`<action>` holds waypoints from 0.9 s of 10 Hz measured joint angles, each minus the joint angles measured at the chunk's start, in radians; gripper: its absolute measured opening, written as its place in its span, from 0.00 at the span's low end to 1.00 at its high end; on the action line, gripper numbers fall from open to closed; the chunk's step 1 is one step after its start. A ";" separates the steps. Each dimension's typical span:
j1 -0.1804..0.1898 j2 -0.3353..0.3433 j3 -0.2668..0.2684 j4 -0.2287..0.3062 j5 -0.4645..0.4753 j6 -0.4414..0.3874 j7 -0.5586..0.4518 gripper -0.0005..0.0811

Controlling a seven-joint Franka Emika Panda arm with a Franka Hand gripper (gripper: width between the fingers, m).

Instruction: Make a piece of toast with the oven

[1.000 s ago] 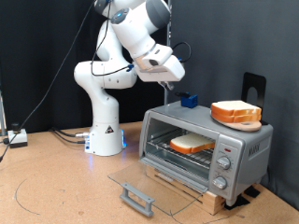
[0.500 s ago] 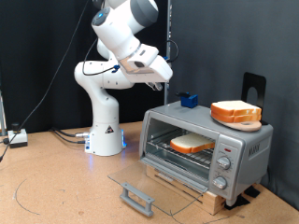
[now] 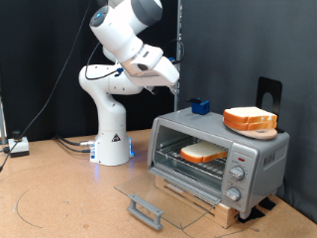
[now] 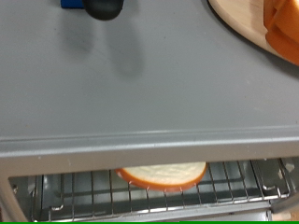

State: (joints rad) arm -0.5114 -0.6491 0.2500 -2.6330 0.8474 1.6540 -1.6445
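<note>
The silver-grey oven [image 3: 260, 157] stands at the exterior view's right with its glass door [image 3: 163, 194] folded down flat and its grey bar handle [image 3: 146, 210] in front. One piece of toast [image 3: 203, 153] lies on the wire rack inside. It also shows in the wrist view [image 4: 164, 175], under the oven's grey top [image 4: 140, 84]. My gripper [image 3: 174, 87] hangs in the air above and to the left of the oven, touching nothing, with nothing seen between its fingers. No fingers show in the wrist view.
A pile of bread slices [image 3: 250, 120] sits on the oven's top right, its edge in the wrist view [image 4: 271, 23]. A small blue object [image 3: 201, 105] stands at the top's back. Round knobs [image 3: 236, 173] run down the oven's right front. The robot's base [image 3: 111, 139] stands to the left.
The arm has moved a little to the exterior view's left, at about the same height. The toast, the door and the pile have not moved.
</note>
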 joint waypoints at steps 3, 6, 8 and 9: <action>-0.053 0.067 -0.043 0.024 -0.051 0.010 -0.018 1.00; -0.103 0.155 -0.067 0.064 -0.120 0.038 -0.041 1.00; -0.128 0.218 -0.087 0.097 -0.148 0.056 -0.077 1.00; -0.138 0.253 -0.099 0.119 -0.162 0.056 -0.097 1.00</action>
State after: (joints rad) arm -0.6490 -0.3966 0.1512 -2.5140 0.6858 1.7098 -1.7415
